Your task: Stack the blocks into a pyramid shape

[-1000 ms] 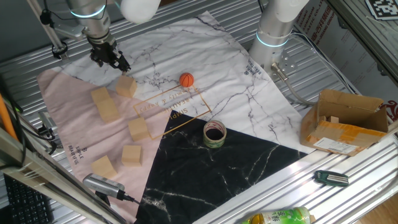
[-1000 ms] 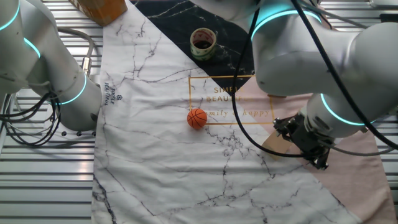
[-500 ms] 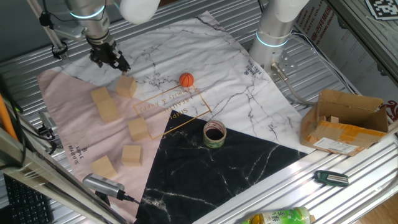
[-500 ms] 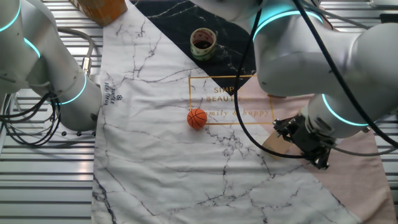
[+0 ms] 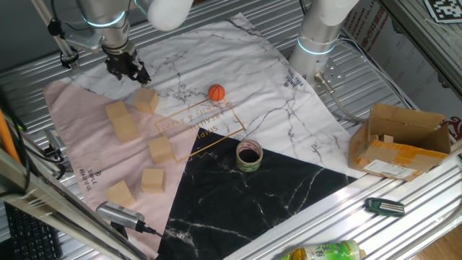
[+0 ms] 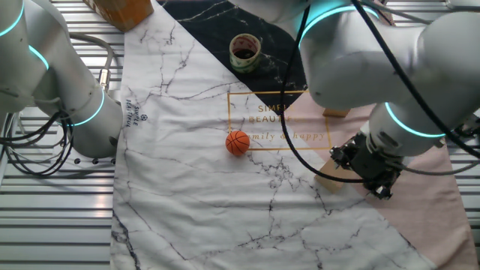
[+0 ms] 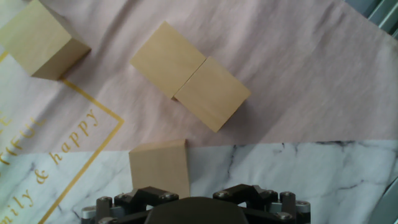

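Observation:
Six light-tan wooden blocks lie flat on or at the edge of the pink part of the cloth, none stacked. The nearest to my gripper point(image 5: 128, 70) is one block point(image 5: 146, 100), seen in the hand view as a block point(image 7: 160, 168) just ahead of the gripper point(image 7: 198, 198). Two blocks touch side by side point(image 5: 120, 120), the pair point(image 7: 189, 76) in the hand view. Three more blocks sit apart: one point(image 5: 160, 149), one point(image 5: 152, 179), one point(image 5: 120, 193). The gripper hovers above and behind the nearest block, open and empty. From the other side the gripper point(image 6: 367, 169) half hides that block point(image 6: 330, 177).
An orange ball point(image 5: 216, 92) rests on the white marble cloth. A tape roll point(image 5: 249, 155) sits at the black cloth's edge. A cardboard box point(image 5: 401, 141) stands at the right. A second arm's base point(image 5: 317, 36) rises at the back.
The gripper has hardly moved. The blocks have not moved.

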### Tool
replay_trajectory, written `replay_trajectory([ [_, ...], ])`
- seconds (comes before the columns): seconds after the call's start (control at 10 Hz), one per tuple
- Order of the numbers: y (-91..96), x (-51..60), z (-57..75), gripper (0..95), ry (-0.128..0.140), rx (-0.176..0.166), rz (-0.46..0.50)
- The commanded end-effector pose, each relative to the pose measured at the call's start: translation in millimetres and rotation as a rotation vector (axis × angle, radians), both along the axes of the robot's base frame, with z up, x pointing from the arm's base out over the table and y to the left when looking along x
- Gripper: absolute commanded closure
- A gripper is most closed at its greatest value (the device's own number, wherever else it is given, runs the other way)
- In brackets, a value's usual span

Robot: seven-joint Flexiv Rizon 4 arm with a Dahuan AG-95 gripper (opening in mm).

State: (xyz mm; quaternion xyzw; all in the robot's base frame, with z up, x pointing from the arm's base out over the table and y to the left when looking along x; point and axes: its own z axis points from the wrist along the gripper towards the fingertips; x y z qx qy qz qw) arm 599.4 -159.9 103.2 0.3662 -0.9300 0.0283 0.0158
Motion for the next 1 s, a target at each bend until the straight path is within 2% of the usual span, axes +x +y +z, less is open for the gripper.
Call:
replay_trajectory([
  [0.1,0.2,1.7,-0.9,19.0,0.054,0.092,-0.048],
  [0.2,0.2,1.7,-0.9,19.0,0.052,0.12,-0.074],
  [0.3,0.2,1.7,-0.9,19.0,0.03,0.127,-0.085],
  [0.4,0.2,1.7,-0.9,19.0,0.014,0.128,-0.091],
  [0.6,0.2,1.7,-0.9,19.0,0.011,0.122,-0.086],
  [1.0,0.2,1.7,-0.9,19.0,-0.016,0.111,-0.092],
])
